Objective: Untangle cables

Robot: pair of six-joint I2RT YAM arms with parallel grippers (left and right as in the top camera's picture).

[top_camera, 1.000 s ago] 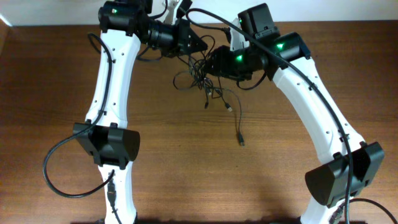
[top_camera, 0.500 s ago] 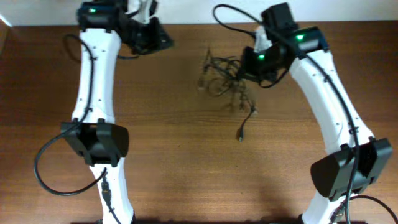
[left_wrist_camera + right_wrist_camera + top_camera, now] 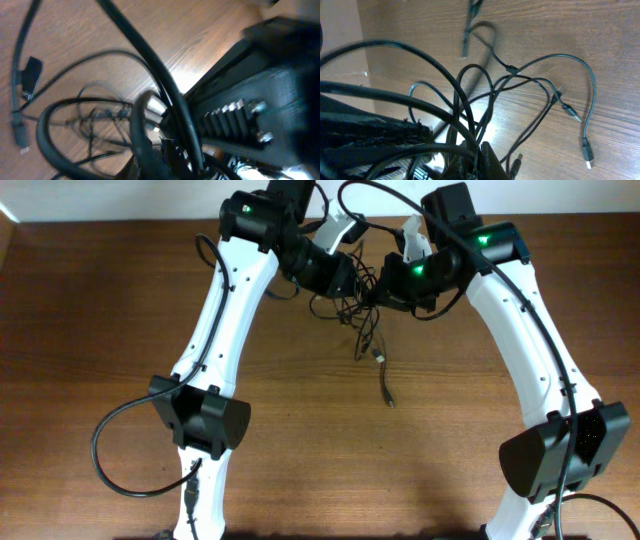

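Cables (image 3: 345,302): thin black flexible cords with small plug ends, bunched in one tangle at the upper centre of the overhead frame, between the two white arms. The tangle is over the brown wooden surface (image 3: 100,340), lifted clear. Two loose ends trail toward the centre of the frame. One metal-tipped plug (image 3: 378,357) is just below the knot, and a second plug (image 3: 388,400) hangs lower down above the surface.

Right gripper (image 3: 380,284): at the right edge of the tangle, fully closed. The right wrist view shows several cords converging at its dark fingertips (image 3: 482,155) at bottom centre, so it has hold of the cables. Loops fan out above and to the right, with plug ends at lower right.

Left gripper (image 3: 352,278): at the left edge of the tangle, near the right gripper. The left wrist view is blurred and crossed by a thicker black arm cable (image 3: 150,75). This gripper is nearly closed; I cannot tell whether it holds anything. Thin cords show at the lower left of that view.
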